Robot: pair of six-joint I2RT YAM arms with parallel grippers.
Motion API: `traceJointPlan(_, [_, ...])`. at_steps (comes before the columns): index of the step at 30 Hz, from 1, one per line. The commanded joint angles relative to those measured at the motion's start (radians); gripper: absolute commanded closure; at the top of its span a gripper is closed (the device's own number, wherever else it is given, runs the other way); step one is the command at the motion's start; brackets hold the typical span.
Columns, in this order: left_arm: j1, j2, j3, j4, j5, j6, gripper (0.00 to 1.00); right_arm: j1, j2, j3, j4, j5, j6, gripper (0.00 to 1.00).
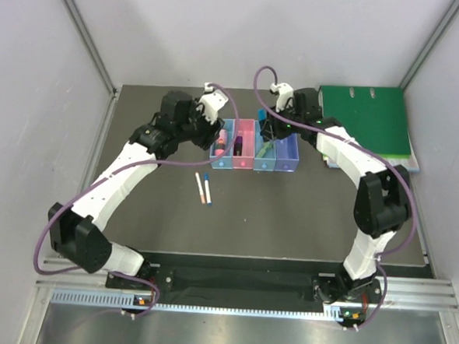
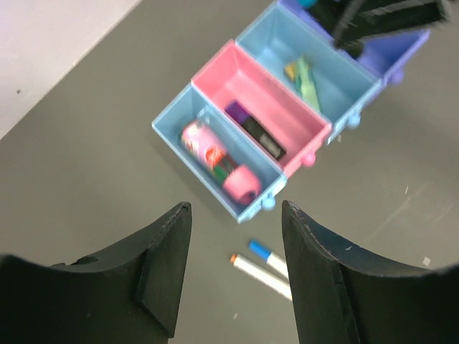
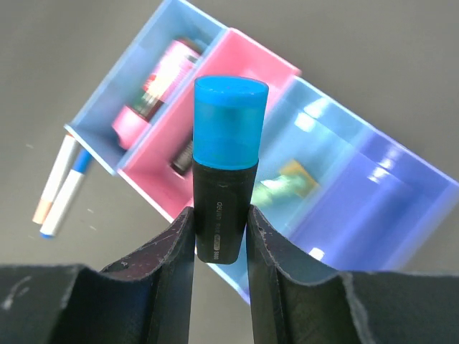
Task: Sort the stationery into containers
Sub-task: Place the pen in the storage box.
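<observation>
Four bins stand in a row: light blue [image 1: 217, 149], pink [image 1: 243, 148], blue [image 1: 263, 160] and violet-blue [image 1: 288, 156]. The light blue bin [image 2: 172, 123] holds a thick pink marker [image 2: 215, 158]. The pink bin [image 2: 237, 79] holds a black marker with a purple end [image 2: 254, 129]. The blue bin [image 2: 276, 39] holds a mint green marker [image 2: 307, 82] with a small tan piece beside it. Two thin white pens [image 1: 203, 187] lie on the table in front of the bins. My left gripper [image 2: 235, 208] is open and empty above them. My right gripper [image 3: 219, 215] is shut on a black marker with a blue cap [image 3: 228, 143], held above the bins.
A large green ring binder [image 1: 369, 118] lies at the back right, beside the right arm. Grey walls close in the table on the left, back and right. The violet-blue bin [image 3: 380, 193] looks empty in the right wrist view.
</observation>
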Motion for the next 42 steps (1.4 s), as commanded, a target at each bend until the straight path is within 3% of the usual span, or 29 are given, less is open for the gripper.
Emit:
traceJointPlan(1, [-0.001, -0.108, -0.093, 0.021, -0.015, 0.107, 0.41, 0.056, 0.097, 0.096, 0.078, -0.078, 0.103, 1.0])
traceJointPlan(16, [-0.001, -0.268, -0.211, -0.057, 0.003, 0.237, 0.41, 0.1, 0.317, 0.222, 0.127, -0.072, 0.118, 1.0])
traceJointPlan(18, [0.001, -0.277, -0.222, -0.057, 0.011, 0.249, 0.4, 0.1, 0.319, 0.223, 0.125, -0.067, 0.115, 0.93])
traceJointPlan(19, [0.001, -0.277, -0.233, -0.054, 0.011, 0.252, 0.4, 0.1, 0.32, 0.223, 0.127, -0.066, 0.114, 0.82])
traceJointPlan(22, [-0.001, -0.277, -0.242, -0.051, 0.009, 0.259, 0.4, 0.1, 0.319, 0.223, 0.128, -0.061, 0.109, 0.68])
traceJointPlan(28, [-0.001, -0.276, -0.276, -0.051, 0.026, 0.289, 0.39, 0.102, 0.3, 0.22, 0.116, -0.057, 0.081, 0.49])
traceJointPlan(31, [0.001, -0.283, -0.311, -0.037, 0.037, 0.328, 0.39, 0.102, 0.283, 0.206, 0.113, -0.051, 0.074, 0.47])
traceJointPlan(42, [0.001, -0.311, -0.446, -0.085, 0.16, 0.769, 0.38, 0.102, 0.147, 0.186, 0.059, 0.017, -0.006, 0.47])
